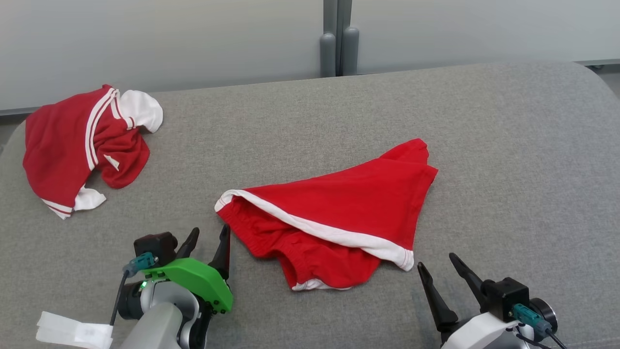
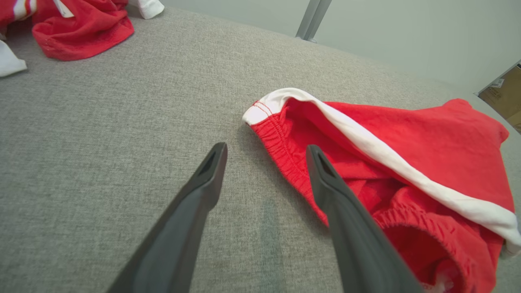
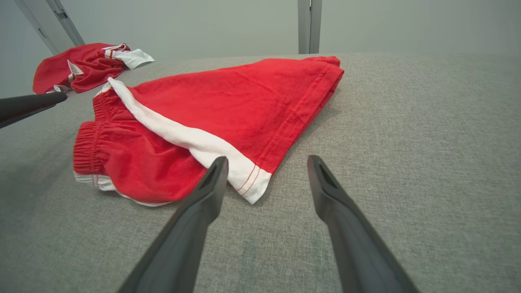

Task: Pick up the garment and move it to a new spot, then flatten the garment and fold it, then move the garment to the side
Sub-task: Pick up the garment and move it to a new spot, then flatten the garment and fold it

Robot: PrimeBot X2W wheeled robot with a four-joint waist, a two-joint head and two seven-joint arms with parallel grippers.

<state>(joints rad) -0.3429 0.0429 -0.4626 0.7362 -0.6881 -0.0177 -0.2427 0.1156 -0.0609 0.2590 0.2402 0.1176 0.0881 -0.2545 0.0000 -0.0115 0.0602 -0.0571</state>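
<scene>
Shorts (image 1: 348, 203) down, flattening comes next, we judge.
Our left hand (image 1: 209, 237), fingers apart, sits just beside the shorts, creased over on the table (image 1: 508, 145). Right hand (image 1: 437, 261), also apart, waits by the hem (image 1: 387, 248) — next, pinch both corners, spread.

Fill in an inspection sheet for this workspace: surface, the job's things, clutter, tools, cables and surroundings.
Surface: grey fabric-covered table.
Job's things: red shorts with white trim, rumpled and partly folded over, mid-table.
Clutter: crumpled red-and-white garment at the far left.
Tools: left tool open, empty, beside the shorts' waistband corner; right tool open, empty, by the white-hemmed corner.
Cables: teal-plugged cable at the left wrist, another at the right.
Surroundings: pale wall panels and a grey post behind; cardboard box beyond the table.
</scene>
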